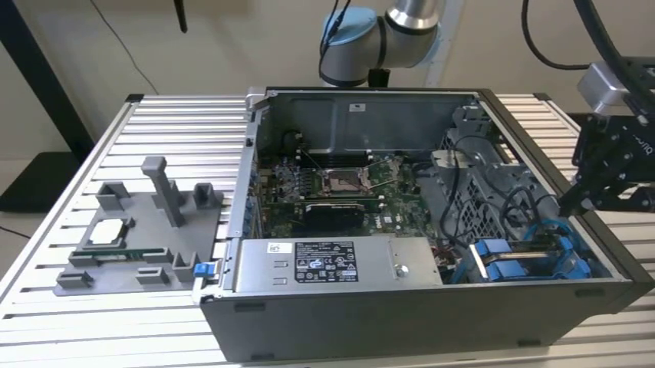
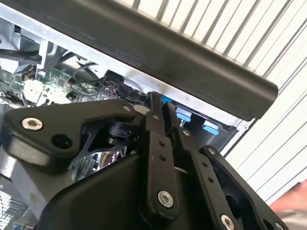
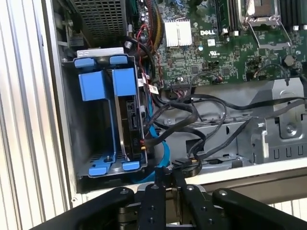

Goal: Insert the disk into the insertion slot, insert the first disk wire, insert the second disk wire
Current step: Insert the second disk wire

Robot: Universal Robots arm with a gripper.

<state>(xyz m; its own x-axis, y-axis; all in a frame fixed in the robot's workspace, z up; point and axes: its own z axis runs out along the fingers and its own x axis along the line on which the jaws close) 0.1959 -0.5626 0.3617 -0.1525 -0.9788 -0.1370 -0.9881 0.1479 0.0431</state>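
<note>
The disk (image 3: 130, 120) stands on edge in its blue carrier inside the insertion slot (image 3: 91, 125), a grey metal bay with blue tabs at the case's corner (image 1: 522, 261). A black wire (image 3: 165, 136) reaches the disk's rear edge, and a blue cable (image 3: 160, 151) curves from there toward my fingertips. My gripper (image 3: 168, 173) hovers over the case's rim beside the bay, at the exterior view's right (image 1: 575, 205). Its fingers (image 2: 154, 124) are pressed together. A bit of blue shows right at the tips, and I cannot tell whether it is pinched.
The open computer case holds a motherboard (image 1: 338, 188), a grey power supply (image 1: 338, 261) and loose black cables (image 3: 216, 108). The case's dark side wall (image 2: 168, 52) runs close under the gripper. A grey fixture plate (image 1: 143, 230) lies on the slatted table at the exterior view's left.
</note>
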